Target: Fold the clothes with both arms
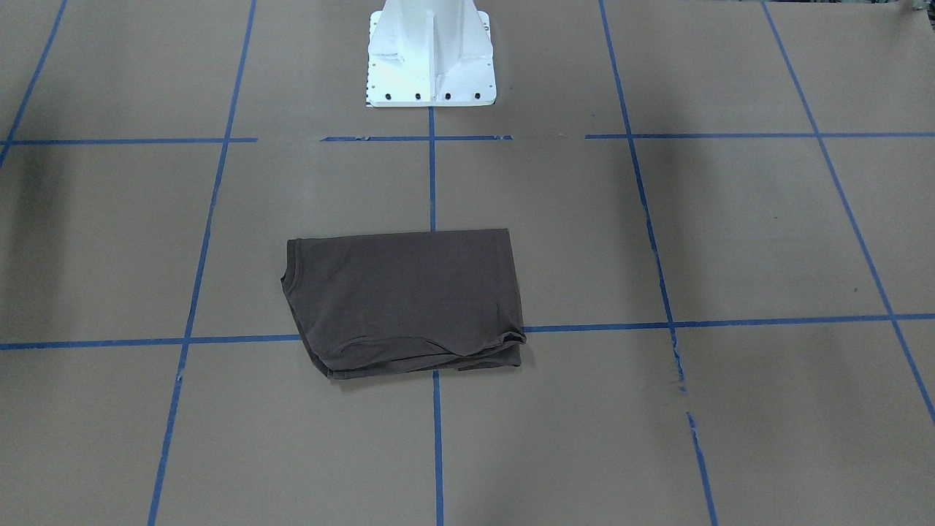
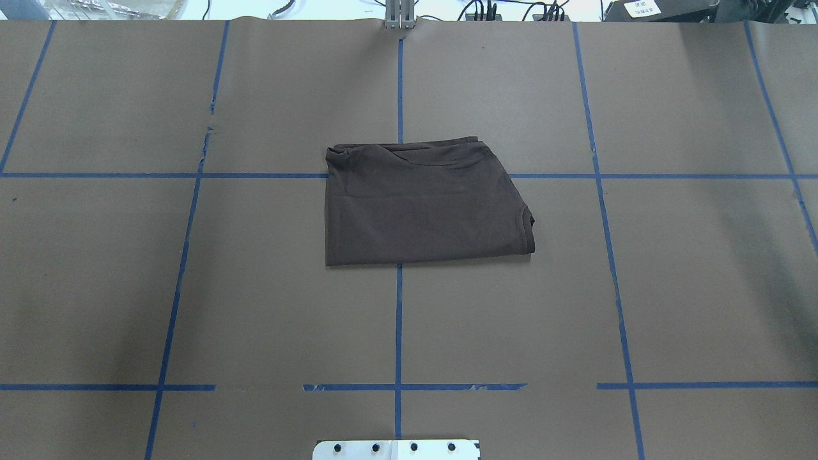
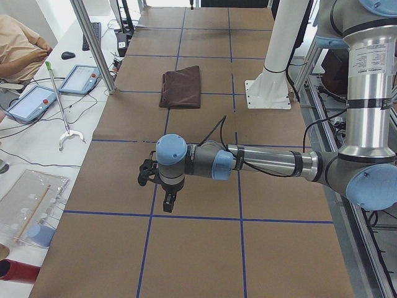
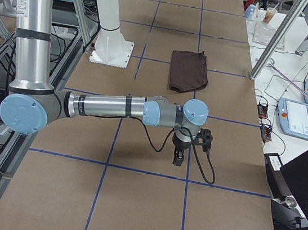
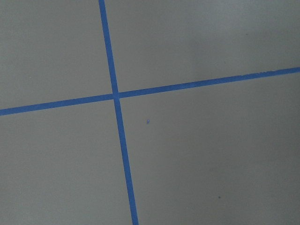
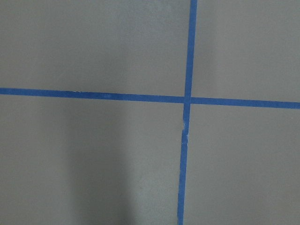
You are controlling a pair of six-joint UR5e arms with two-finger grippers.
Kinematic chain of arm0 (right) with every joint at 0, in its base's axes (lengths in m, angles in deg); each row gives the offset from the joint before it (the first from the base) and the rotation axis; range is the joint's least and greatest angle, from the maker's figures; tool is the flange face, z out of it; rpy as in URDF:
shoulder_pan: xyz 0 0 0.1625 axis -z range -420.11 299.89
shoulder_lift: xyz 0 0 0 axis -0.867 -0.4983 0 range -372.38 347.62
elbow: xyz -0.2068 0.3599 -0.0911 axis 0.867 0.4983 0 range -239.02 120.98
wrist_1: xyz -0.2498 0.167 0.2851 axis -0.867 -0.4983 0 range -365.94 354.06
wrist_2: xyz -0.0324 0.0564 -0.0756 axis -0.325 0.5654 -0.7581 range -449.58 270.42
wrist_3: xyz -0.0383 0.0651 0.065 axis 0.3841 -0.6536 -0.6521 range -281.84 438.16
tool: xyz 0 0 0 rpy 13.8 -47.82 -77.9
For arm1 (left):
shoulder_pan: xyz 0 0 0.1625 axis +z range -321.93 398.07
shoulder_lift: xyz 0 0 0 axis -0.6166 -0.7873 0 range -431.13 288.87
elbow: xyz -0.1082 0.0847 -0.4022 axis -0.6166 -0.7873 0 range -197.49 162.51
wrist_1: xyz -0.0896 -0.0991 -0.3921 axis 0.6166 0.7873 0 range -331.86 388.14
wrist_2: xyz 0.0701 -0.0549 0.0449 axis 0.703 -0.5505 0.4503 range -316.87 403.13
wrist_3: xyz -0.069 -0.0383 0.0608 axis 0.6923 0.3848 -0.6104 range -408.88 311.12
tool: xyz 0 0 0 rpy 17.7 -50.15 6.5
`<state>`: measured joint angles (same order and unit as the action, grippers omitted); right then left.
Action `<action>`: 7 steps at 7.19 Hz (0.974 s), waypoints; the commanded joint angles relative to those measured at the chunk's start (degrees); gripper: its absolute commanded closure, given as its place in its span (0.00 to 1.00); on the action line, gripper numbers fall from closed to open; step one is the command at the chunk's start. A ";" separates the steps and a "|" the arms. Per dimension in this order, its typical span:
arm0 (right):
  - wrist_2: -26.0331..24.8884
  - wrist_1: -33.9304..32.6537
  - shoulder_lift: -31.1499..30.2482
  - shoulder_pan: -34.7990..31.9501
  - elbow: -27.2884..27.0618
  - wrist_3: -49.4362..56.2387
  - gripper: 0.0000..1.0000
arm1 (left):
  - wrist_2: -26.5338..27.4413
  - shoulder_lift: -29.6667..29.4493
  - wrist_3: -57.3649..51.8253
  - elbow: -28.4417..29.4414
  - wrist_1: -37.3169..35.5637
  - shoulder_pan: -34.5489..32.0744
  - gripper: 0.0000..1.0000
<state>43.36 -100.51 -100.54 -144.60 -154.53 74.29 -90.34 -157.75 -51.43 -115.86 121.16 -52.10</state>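
Note:
The clothes are one dark brown T-shirt (image 1: 405, 299) (image 2: 422, 204), folded into a compact rectangle at the table's middle, with nothing touching it. It also shows small in the side views (image 3: 181, 87) (image 4: 189, 70). The left arm reaches out over the table's left end, its gripper (image 3: 169, 200) pointing down, far from the shirt. The right arm does the same at the right end, its gripper (image 4: 177, 159) pointing down. Both grippers appear only in the side views, so I cannot tell whether they are open or shut. The wrist views show only brown table paper and blue tape.
The white pedestal base (image 1: 431, 55) (image 2: 396, 449) stands at the robot's edge of the table. Blue tape lines (image 2: 399, 319) grid the brown surface. Beside the table are tablets (image 3: 31, 102) (image 4: 300, 117), a seated person (image 3: 18, 43) and cables.

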 commanded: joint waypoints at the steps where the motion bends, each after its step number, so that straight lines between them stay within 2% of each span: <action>1: 0.22 0.00 -0.17 -0.06 -0.03 -0.09 0.00 | 2.34 -0.83 -0.18 2.12 0.23 -0.01 0.00; 3: 0.57 0.00 -0.26 -0.15 -0.38 -0.09 0.00 | 1.90 -1.01 -0.26 2.05 0.33 -0.01 0.00; 5: 0.39 0.00 -0.26 -0.15 -0.38 -0.09 0.00 | -1.87 -1.10 -0.27 2.13 0.68 0.07 0.00; 7: 0.31 0.00 -0.44 -0.50 -1.52 -0.09 0.00 | -1.97 -1.19 -0.27 2.40 2.51 0.07 0.00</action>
<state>43.74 -100.51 -100.92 -144.94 -155.56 74.21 -91.99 -158.86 -51.73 -113.62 122.45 -52.03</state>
